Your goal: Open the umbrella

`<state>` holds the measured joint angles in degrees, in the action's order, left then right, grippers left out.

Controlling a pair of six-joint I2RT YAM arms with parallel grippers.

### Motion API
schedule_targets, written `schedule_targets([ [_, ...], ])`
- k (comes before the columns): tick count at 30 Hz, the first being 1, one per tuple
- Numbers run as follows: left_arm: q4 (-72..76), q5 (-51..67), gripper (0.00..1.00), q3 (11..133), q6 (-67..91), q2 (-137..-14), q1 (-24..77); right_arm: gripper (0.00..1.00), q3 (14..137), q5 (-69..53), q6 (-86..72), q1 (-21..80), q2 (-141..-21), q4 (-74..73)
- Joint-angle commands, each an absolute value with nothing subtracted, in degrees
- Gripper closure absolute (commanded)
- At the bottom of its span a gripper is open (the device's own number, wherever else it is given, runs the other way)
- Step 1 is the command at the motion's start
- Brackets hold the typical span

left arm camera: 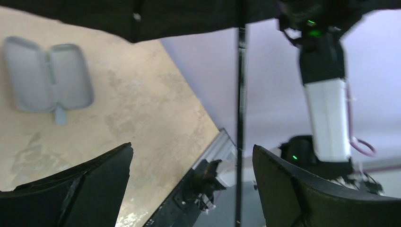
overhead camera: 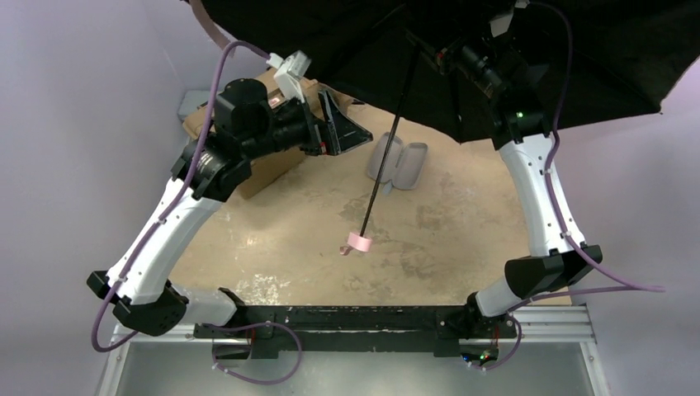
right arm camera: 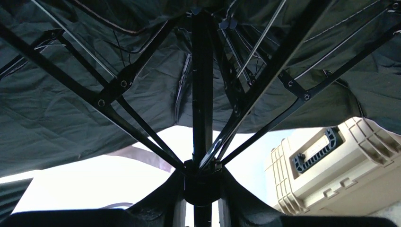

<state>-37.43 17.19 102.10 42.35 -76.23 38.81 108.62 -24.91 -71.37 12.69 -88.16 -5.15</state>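
Observation:
The umbrella's black-lined canopy (overhead camera: 462,49) is spread wide across the top of the top view. Its thin black shaft (overhead camera: 386,157) slants down to the small pink handle (overhead camera: 358,241), which hangs high above the table. My right gripper (overhead camera: 442,54) is up under the canopy and shut on the runner hub (right arm camera: 202,182), where the ribs (right arm camera: 118,87) fan out. My left gripper (overhead camera: 355,132) is open and empty, just left of the shaft. In the left wrist view the shaft (left arm camera: 240,118) shows between the fingers (left arm camera: 94,184), touching neither.
An open grey zip case (overhead camera: 398,162) lies flat on the tan table (overhead camera: 462,231) behind the shaft; it also shows in the left wrist view (left arm camera: 47,80). A tan hard-shell toolbox (right arm camera: 335,165) stands at the back left, behind my left arm (overhead camera: 268,169).

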Motion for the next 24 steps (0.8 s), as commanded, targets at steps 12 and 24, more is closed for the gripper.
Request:
schedule_targets([
  [12,-26.4,35.0,0.19,97.4,44.6,-81.6,46.7,1.00,116.2,-25.7,-73.4,12.8,-90.4,1.4],
  [24,-18.4,33.0,1.00,91.1,56.4,-83.4,56.7,1.00,107.6,-20.3,-74.3,13.0,-87.4,9.5],
])
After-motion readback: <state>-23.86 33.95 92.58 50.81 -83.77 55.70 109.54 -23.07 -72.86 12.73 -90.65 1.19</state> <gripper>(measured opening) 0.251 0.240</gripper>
